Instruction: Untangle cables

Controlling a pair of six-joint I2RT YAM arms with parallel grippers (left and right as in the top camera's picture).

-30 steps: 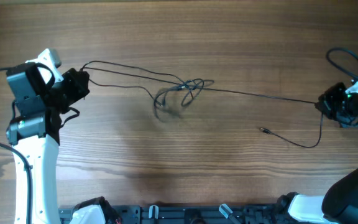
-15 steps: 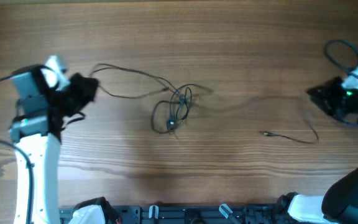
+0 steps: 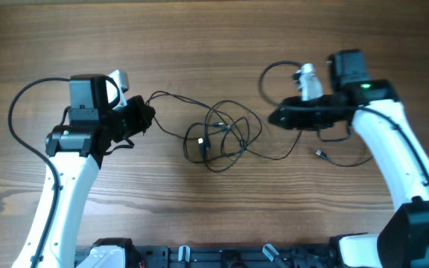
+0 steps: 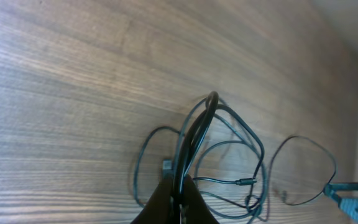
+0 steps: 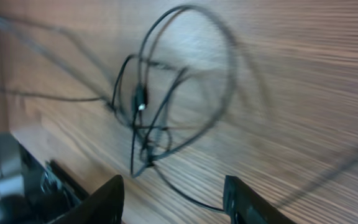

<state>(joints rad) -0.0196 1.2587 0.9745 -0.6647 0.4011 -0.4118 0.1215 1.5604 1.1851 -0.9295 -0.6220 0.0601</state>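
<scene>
The cables (image 3: pixel 222 138) lie as loose black loops in the middle of the table, and one silver-tipped plug end (image 3: pixel 320 155) trails off to the right. My left gripper (image 3: pixel 146 117) is shut on a strand that runs from the tangle's left side. In the left wrist view the fingers (image 4: pixel 180 200) pinch that cable, with the tangle (image 4: pixel 229 149) and a plug (image 4: pixel 247 182) just beyond. My right gripper (image 3: pixel 275 119) stands open just right of the tangle. Its wrist view shows the gripper (image 5: pixel 176 199) wide, a slack strand on the table beneath, and the blurred loops (image 5: pixel 160 106) ahead.
A thicker black wire of the right arm (image 3: pixel 274 73) loops above the right gripper. The left arm's wire (image 3: pixel 21 104) arcs at the far left. A dark rail (image 3: pixel 222 257) runs along the table's near edge.
My right gripper opened, let go of the cable and swung left toward the middle. My left gripper moved right with its strand. The stretched cables went slack and bunched into loops.
</scene>
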